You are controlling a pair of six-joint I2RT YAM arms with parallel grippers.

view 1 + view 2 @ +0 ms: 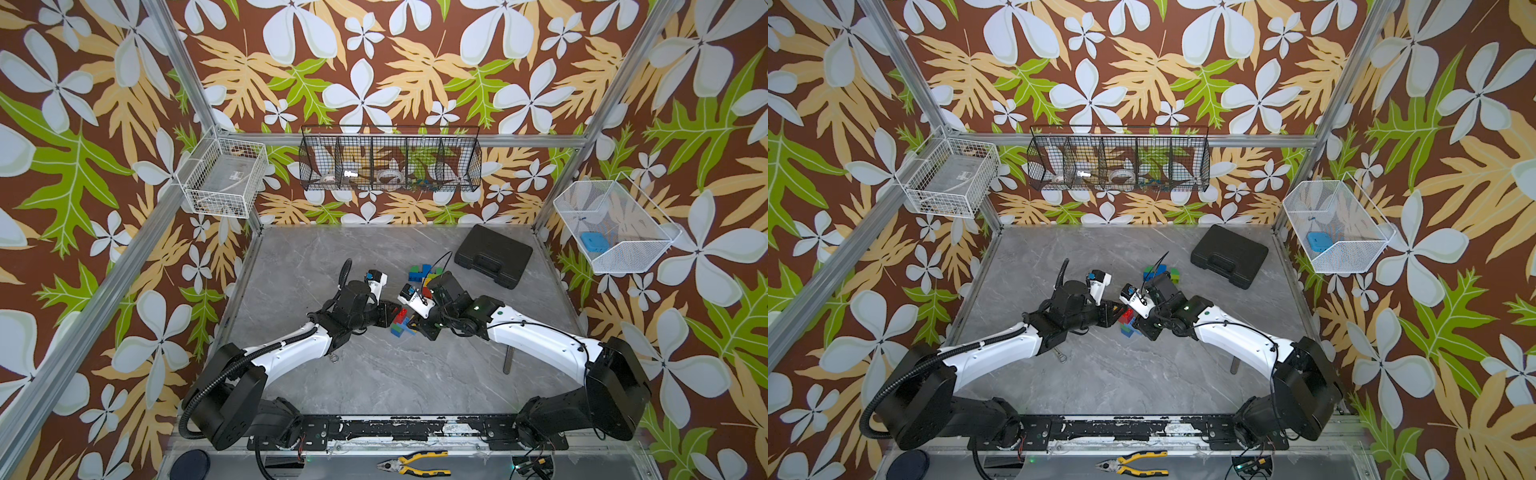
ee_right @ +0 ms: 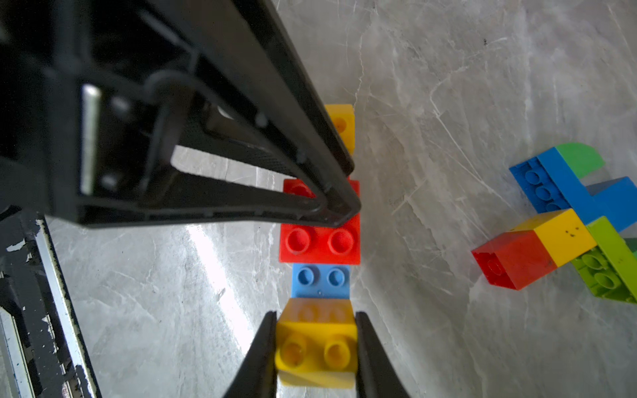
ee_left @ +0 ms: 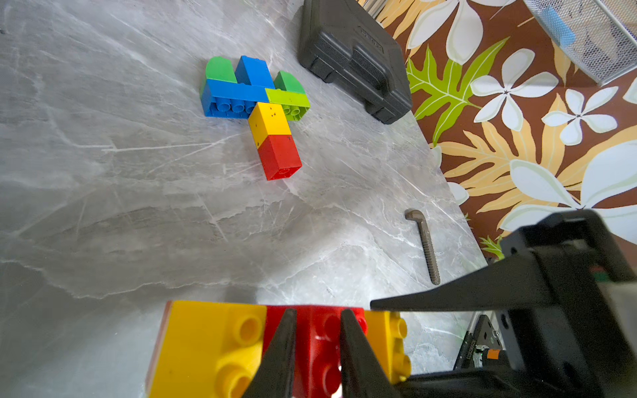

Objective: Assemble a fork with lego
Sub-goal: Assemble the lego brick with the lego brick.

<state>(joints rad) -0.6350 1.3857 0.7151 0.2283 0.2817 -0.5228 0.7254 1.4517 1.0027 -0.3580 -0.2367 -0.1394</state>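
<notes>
One pair of yellow-handled pliers (image 1: 415, 463) is lying nearest us, on the front ledge. Past it, both arms are reaching in over the grey bench (image 1: 374, 374), w/ a bolt (image 1: 508, 360) lying near the right arm.

At mid-bench we're seeing the lego row (image 1: 401, 322) sitting btwn the two pincers. The right wrist view is showing it end to end: yellow brick (image 2: 315, 351), blue brick (image 2: 320, 284), red brick (image 2: 320, 241), then a far yellow brick (image 2: 343, 125). The right pincer (image 2: 316, 320) is clamping the yellow brick, one finger pressing each side. The left pincer (image 3: 319, 315) is pinching the red brick mid-row, jaws nearly together on it. The row is hanging above the bench.

Farther back, a second lego cluster (image 1: 424, 272) in blue, green, yellow & red is lying flat on the bench, apart from both pincers. Beyond it a black case (image 1: 492, 255) is sitting near the back right corner. Farthest off, a black wire basket (image 1: 469, 166) is hanging on the rear wall, w/ a white basket (image 1: 224, 178) to its left.
</notes>
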